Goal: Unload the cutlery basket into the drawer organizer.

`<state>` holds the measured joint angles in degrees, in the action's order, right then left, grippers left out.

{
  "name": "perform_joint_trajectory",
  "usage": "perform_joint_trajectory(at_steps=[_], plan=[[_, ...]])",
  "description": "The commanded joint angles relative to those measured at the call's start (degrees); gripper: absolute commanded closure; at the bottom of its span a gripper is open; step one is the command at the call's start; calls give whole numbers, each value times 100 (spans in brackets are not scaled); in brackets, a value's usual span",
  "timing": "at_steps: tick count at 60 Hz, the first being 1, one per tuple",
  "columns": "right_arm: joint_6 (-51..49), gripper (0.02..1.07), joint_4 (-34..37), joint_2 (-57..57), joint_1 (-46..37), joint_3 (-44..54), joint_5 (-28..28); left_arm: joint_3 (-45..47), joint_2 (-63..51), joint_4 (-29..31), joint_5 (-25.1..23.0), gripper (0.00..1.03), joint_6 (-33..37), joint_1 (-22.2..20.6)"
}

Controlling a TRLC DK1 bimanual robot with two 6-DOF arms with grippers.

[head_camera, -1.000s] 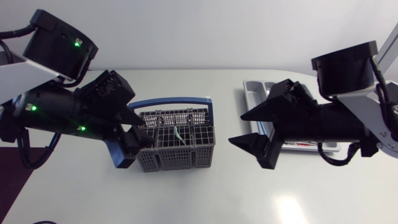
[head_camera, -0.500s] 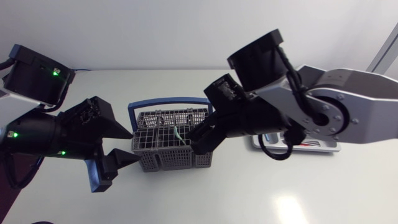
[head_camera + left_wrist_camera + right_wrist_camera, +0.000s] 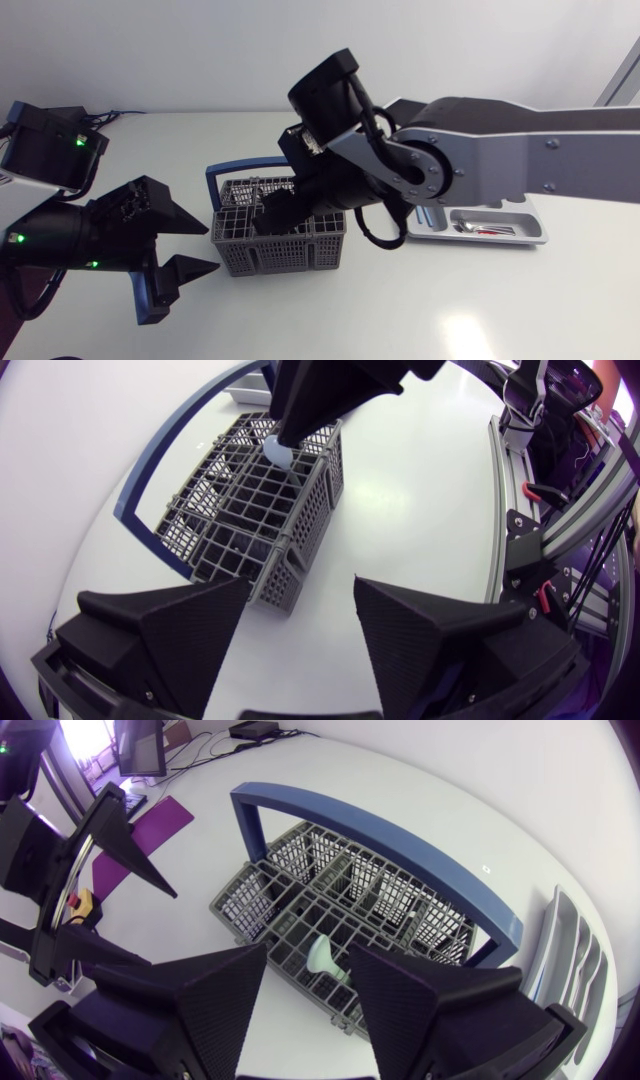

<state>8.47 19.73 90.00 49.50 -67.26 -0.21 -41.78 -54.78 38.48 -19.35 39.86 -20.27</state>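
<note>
The grey wire cutlery basket (image 3: 282, 252) with its blue handle (image 3: 240, 166) stands at mid-table. My right arm reaches over it, and my right gripper (image 3: 272, 212) points down into a near compartment. In the right wrist view the basket (image 3: 300, 890) holds a pale green utensil handle (image 3: 322, 958) that stands between my right gripper's (image 3: 308, 952) fingers. A small gap shows on each side, so it is open. The left wrist view shows that handle (image 3: 277, 450) just under the right gripper (image 3: 285, 432). My left gripper (image 3: 208, 245) hangs open to the left of the basket (image 3: 250, 510), holding nothing. The drawer organizer (image 3: 500, 238) lies at the right.
The organizer's front compartment holds a few pieces of cutlery (image 3: 480, 229), one with red on it. In the right wrist view its ribbed edge (image 3: 575, 950) lies beyond the basket's far end. Bare table runs along the front edge.
My right arm swung left from over the organizer to above the basket, and its fingers have narrowed around the green handle. My left gripper drew back left, away from the basket.
</note>
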Motion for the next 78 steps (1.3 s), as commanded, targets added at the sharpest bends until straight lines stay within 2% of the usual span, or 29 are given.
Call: perform_joint_trajectory(at_steps=[1,8,11,16,32,43,60,78], plan=[[252,54,110,273,87,-173,126,179,38,-69,-86,17,216,76],[296,58,93,405,104,-252,197,197,38,-77,-156,17,321,199],[304,63,93,457,131,-278,267,197,38,-77,-192,17,347,225],[331,67,66,519,157,-296,328,197,47,-77,-200,17,383,252],[313,97,-65,563,157,-252,416,223,3,-139,-288,17,453,305],[260,101,-232,484,157,-147,399,284,-6,-200,-306,16,488,322],[243,101,-250,150,148,-59,284,355,-6,-227,-350,15,576,436],[278,101,-320,-307,16,29,-208,399,-6,-236,-429,14,664,533]])
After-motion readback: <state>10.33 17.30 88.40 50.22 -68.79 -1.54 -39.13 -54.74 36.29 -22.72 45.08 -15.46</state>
